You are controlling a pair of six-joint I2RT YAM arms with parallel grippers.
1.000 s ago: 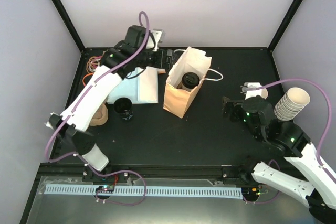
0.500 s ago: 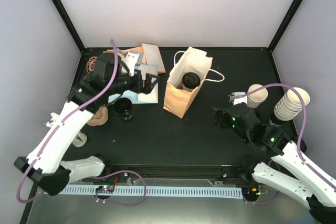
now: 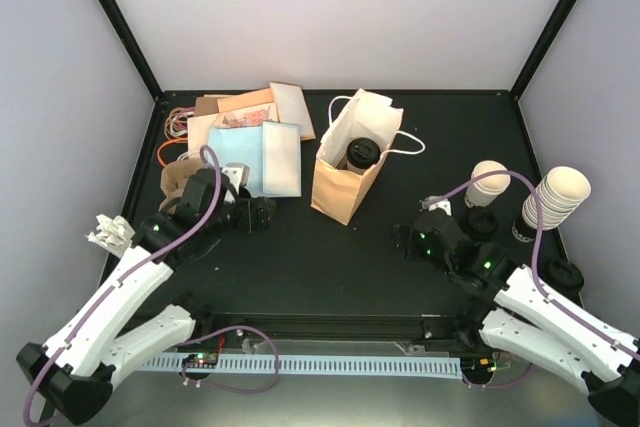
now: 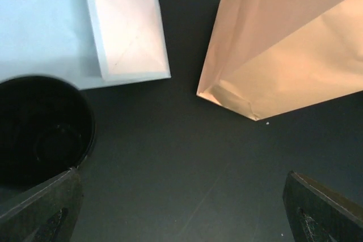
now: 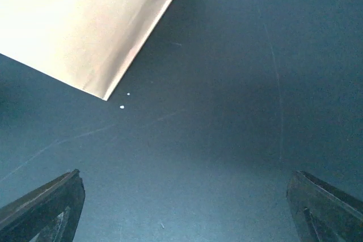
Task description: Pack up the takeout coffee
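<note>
The takeout coffee [image 3: 362, 153] stands inside the open brown paper bag [image 3: 345, 182] at the table's middle. Its round black lid and part of the cup body show; the rest is hidden by the bag. My left gripper [image 3: 262, 215] is open and empty, low over the mat to the left of the bag. In the left wrist view [image 4: 181, 208] the bag's bottom corner [image 4: 283, 66] lies ahead of it. My right gripper [image 3: 405, 240] is open and empty, right of and nearer than the bag. In the right wrist view [image 5: 184, 208] the bag [image 5: 85, 21] is at the upper left.
A black cup [image 4: 39, 128] stands beside the left gripper. Light blue [image 3: 235, 157] and white envelopes [image 3: 282, 157], brown cards and rubber bands [image 3: 178, 125] lie at the back left. Stacked cream cups [image 3: 555, 197], a single cream cup [image 3: 488, 182] and a loose black lid [image 3: 565, 275] stand at the right.
The left arm has pulled back from the far left papers to low beside the black cup. The right arm has moved left and nearer, away from the cream cups. Both stayed empty.
</note>
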